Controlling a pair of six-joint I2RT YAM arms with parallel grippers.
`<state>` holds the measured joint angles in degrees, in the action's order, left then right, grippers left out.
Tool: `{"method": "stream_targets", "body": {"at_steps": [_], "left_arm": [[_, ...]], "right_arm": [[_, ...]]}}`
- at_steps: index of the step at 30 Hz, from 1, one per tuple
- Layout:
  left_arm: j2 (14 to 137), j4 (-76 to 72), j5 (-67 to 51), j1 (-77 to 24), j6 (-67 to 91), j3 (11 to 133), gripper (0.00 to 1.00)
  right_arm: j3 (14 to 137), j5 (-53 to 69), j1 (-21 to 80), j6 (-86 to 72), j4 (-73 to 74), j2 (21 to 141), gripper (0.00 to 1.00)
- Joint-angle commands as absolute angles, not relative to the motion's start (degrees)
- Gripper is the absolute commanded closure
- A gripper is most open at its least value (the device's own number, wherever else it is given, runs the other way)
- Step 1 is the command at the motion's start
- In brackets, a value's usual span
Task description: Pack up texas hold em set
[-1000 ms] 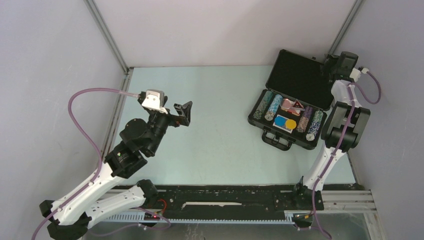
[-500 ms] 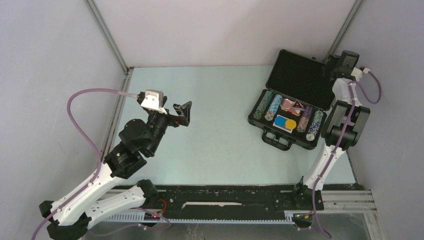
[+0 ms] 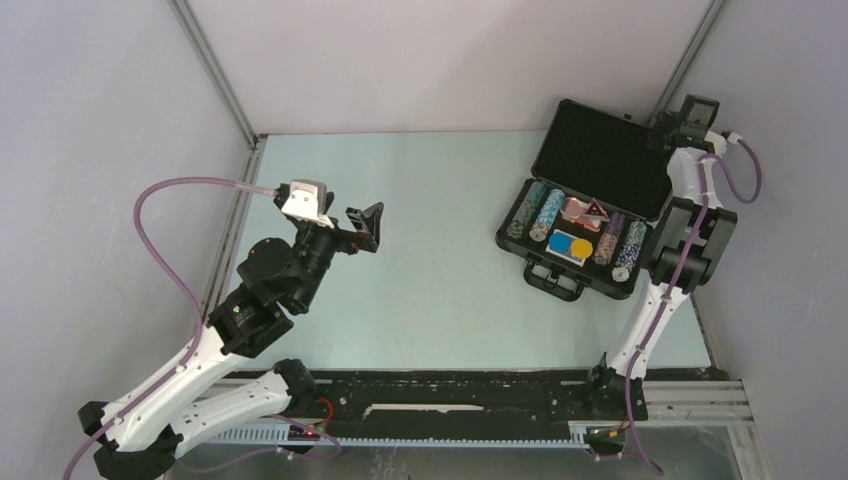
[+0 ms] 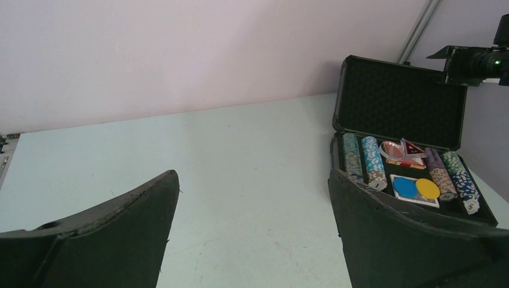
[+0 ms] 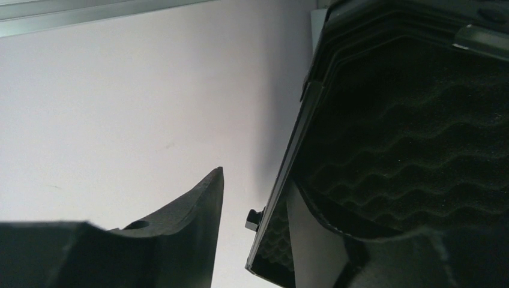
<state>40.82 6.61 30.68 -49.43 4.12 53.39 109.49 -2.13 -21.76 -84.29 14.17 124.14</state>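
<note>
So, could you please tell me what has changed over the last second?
The right gripper has moved slightly back and to the right, at the top right corner of the open briefcase lid, and its arm has stretched with it. The lid's edge lies between its open jaws, not clamped. The lid has stayed up, the poker chips lie as before, and the left gripper stays open and unmoved.

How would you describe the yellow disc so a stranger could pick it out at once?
Look to the open black briefcase at the table's right side. Between its rows of striped chips, near the handle, two round discs lie side by side; the yellow disc lies right of the blue disc.
</note>
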Motion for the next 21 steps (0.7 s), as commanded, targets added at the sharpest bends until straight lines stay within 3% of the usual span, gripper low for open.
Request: {"method": "stream_targets", "body": {"at_steps": [1,9,16,21], "left_arm": [[40.3,5.4,30.4,-49.0,4.7,53.5,0.00],[40.6,5.3,30.5,-49.0,4.6,53.5,0.00],[41.2,5.3,30.5,-49.0,4.7,53.4,0.00],[41.6,5.3,30.3,-49.0,4.8,53.4,0.00]], "right_arm": [[113.0,-4.2,-22.7,-83.8,15.4,125.6,0.51],[114.3,-4.0,-22.5,-81.0,15.5,124.6,0.70],[105.1,1.5,-22.6,-80.1,8.5,118.2,0.99],[94.5,4.3,-22.1,-79.6,3.1,110.8,1.00]]}}
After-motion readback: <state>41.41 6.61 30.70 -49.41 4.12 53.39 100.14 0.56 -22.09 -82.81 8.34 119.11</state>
